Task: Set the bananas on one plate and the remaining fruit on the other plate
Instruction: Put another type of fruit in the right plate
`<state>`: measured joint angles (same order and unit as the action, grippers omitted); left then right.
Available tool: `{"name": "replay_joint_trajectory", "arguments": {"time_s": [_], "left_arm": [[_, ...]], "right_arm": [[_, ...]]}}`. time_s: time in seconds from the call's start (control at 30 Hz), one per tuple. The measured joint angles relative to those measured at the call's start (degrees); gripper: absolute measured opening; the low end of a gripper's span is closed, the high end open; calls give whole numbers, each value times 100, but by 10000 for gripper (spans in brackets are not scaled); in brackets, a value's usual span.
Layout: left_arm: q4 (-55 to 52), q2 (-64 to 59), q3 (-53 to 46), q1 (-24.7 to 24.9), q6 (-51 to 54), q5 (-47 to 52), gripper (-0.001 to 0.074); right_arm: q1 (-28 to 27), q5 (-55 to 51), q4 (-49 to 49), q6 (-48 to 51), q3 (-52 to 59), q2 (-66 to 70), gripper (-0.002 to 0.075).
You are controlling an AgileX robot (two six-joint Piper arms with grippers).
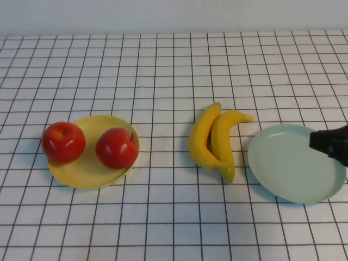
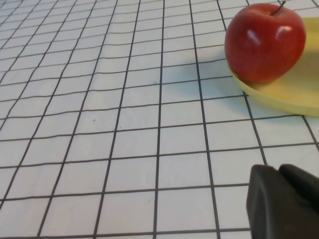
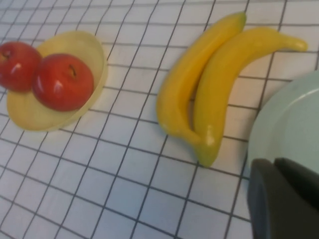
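- Two bananas point(image 1: 213, 142) lie side by side, touching, on the checked counter point(image 1: 163, 65), just left of the pale green-blue plate point(image 1: 288, 163) and not yet on it; we judge them to be the step in hand.
- Both apples point(image 1: 63, 142) already sit on the pale yellow plate point(image 1: 87, 176), well to the left of the green-blue plate, one at its far-left rim, the other point(image 1: 117, 147) at its right side; that half of the job looks done to us.
- Our right gripper point(image 1: 329, 142) hangs over the right rim of the green-blue plate, fingers together and holding nothing.
- Our left gripper point(image 2: 284, 199) waits low over bare counter beyond the yellow plate, on the side farthest from the green-blue plate; its fingers are together and empty too.
- We would work with the right arm, the nearer one, and part the fingers before coming down.
- We would take the banana nearer the green-blue plate first, across its thick middle, fingers square to its length.
- Since the pair touch, we expect the second banana could be nudged; a straight lift should spare it.
- We would set each fruit toward the plate's centre, so that no curved end tips over the raised rim.
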<state>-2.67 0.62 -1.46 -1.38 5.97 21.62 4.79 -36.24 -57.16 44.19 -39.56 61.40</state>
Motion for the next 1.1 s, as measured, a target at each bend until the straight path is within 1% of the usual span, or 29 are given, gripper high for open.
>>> {"name": "replay_joint_trajectory", "arguments": {"time_s": [0.23, 0.37, 0.47, 0.6, 0.67, 0.73, 0.87, 1.03, 1.1], "left_arm": [[0, 0, 0, 0, 0, 0, -1], [0, 0, 0, 0, 0, 0, -1], [0, 0, 0, 0, 0, 0, 0], [0, 0, 0, 0, 0, 0, -1], [0, 0, 0, 0, 0, 0, -1], [0, 0, 0, 0, 0, 0, -1], [0, 0, 0, 0, 0, 0, -1], [0, 0, 0, 0, 0, 0, -1], [0, 0, 0, 0, 0, 0, -1]], "right_arm": [[920, -211, 1154, -1139, -1472, 1608, -17], [1327, -756, 2023, -2002, -2678, 2414, -17], [1595, -1427, 2987, -2779, -3658, 3067, -17], [2052, -2514, 4650, -4032, -4978, 3872, -17], [2251, -2913, 5268, -4419, -5561, 4260, -17], [2335, -3135, 5455, -4603, -5986, 4549, -17], [2413, -3369, 5474, -5154, -6764, 5229, -17], [2421, -3407, 5520, -5430, -7229, 5839, -16], [2426, -3415, 5559, -5503, -7307, 6039, 1]]}}
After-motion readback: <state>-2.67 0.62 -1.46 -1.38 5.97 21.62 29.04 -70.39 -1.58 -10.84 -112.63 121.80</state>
